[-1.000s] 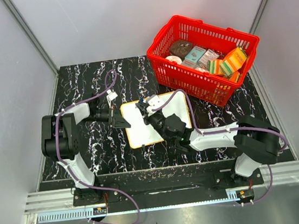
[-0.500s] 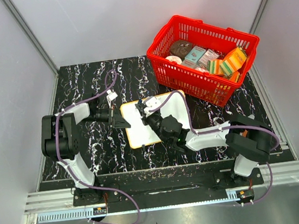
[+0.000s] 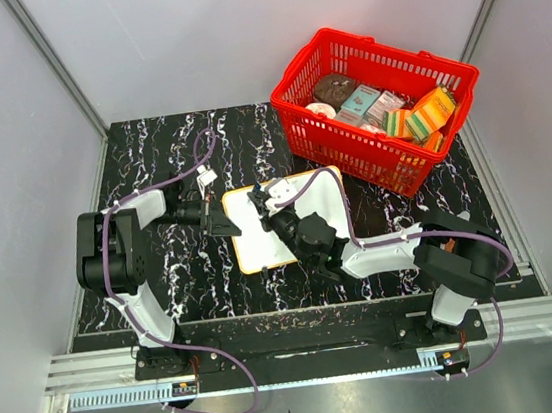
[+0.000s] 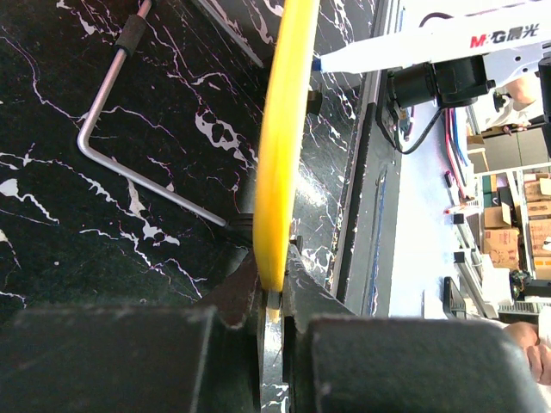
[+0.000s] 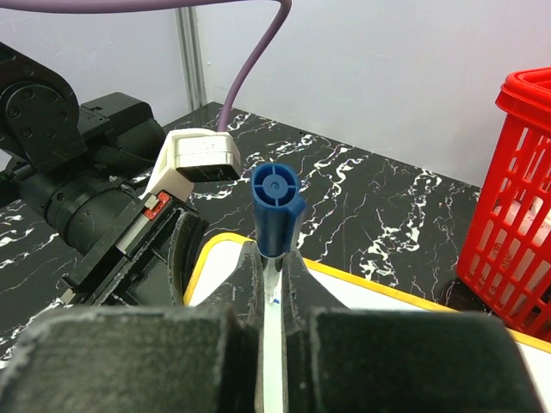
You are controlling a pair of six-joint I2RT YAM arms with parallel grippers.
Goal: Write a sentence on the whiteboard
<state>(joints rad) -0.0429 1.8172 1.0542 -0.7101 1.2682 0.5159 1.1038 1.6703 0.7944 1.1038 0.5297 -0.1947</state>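
My right gripper (image 5: pixel 271 258), pinching the marker (image 5: pixel 275 198), has slid toward the whiteboard's (image 5: pixel 362 297) far-left corner — probably where the writing starts.

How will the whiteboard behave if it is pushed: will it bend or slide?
Probably stiff: the whiteboard runs straight out of the left gripper. Likely light, being thin. Unclamped, it might slide on the glossy table.
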